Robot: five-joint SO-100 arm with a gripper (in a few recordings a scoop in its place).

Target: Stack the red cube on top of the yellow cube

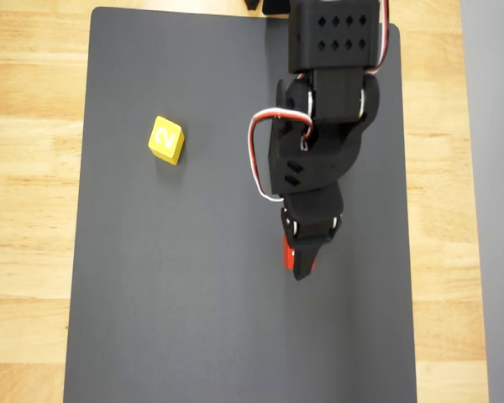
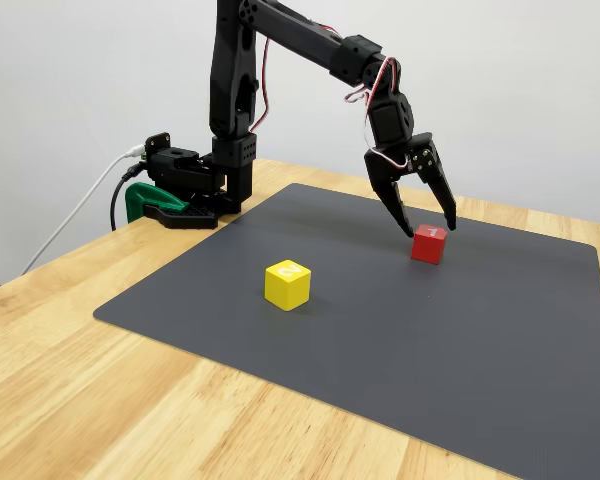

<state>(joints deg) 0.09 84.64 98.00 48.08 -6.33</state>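
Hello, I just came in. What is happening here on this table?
A black robot arm is reaching for the red cube, which sits on the dark mat. Its pincer is open and lowered around the cube, one finger on each side, but has not closed on it. The yellow cube stands by itself on the mat, well apart from the red one, with nothing on top. So the stacking has not begun yet; the arm looks ready to grasp the red cube.
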